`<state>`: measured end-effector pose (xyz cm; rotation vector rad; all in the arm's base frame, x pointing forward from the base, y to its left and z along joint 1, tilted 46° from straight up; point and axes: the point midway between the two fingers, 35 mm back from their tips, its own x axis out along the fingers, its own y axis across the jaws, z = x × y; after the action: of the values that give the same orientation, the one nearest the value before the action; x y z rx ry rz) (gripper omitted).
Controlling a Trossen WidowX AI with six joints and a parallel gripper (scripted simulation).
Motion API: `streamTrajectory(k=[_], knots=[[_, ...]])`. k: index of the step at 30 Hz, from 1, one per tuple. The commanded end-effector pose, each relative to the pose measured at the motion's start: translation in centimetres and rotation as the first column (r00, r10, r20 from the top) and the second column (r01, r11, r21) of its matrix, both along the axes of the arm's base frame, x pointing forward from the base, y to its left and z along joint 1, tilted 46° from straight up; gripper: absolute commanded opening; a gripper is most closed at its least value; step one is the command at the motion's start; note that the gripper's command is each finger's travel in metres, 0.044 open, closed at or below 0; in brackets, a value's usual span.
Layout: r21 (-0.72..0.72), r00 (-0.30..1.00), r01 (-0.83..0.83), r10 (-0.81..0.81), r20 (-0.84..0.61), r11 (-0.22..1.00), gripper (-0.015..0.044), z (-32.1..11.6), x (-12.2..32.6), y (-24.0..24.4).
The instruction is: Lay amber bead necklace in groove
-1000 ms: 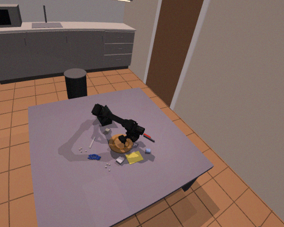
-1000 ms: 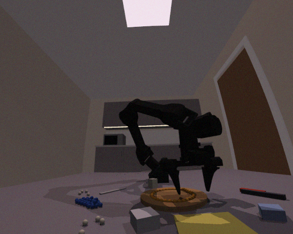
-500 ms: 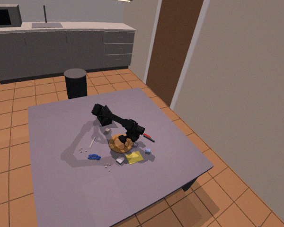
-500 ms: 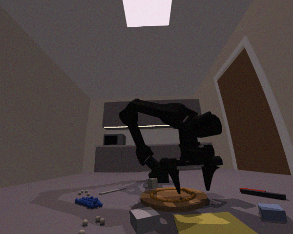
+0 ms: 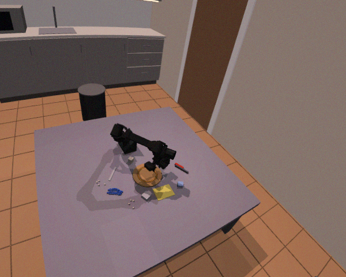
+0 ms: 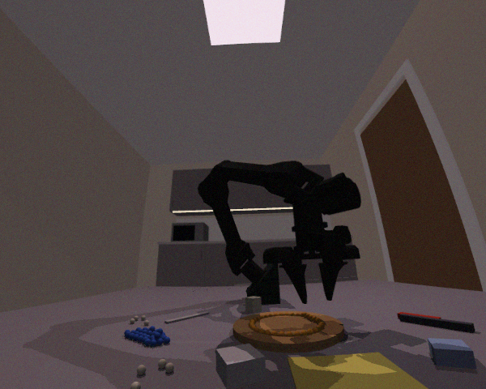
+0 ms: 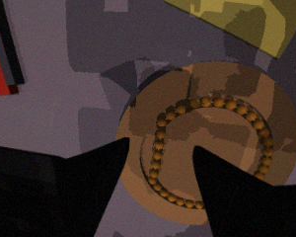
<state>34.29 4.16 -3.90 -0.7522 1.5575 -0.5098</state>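
Note:
The amber bead necklace (image 5: 147, 181) (image 6: 289, 333) (image 7: 218, 102) lies as a closed loop on the round bead board (image 5: 134, 177) (image 6: 289, 344) (image 7: 286, 111). In the wrist view its bottom beads follow the groove. On the left side the beads run straighter, inside the groove's bare dark arc. At the upper right a thin groove edge shows just outside the beads. My gripper (image 6: 317, 300) (image 7: 161, 147) is open and empty, with its fingertips above the board, clear of the beads. One finger hides the loop's lower right in the wrist view.
A red and black pen-like item (image 5: 181, 168) (image 6: 436, 322) lies right of the board. A yellow sheet (image 5: 163, 192) (image 7: 266, 20), white block (image 5: 145, 195) and light blue block (image 5: 180, 184) lie in front. Blue beads (image 5: 115, 191) and a white stick (image 5: 112, 173) lie left; a small grey block (image 5: 131, 159) stands behind.

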Motion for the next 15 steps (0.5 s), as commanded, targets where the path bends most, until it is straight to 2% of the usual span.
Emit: streamTrajectory(k=[1, 15], knots=[[0.000, 1.000, -0.004, 0.004, -0.013, 1.000, 0.0120, -0.7, -0.2, -0.8], [0.002, 1.000, -0.002, 0.002, -0.006, 1.000, 0.0120, -1.3, -0.1, -1.4]])
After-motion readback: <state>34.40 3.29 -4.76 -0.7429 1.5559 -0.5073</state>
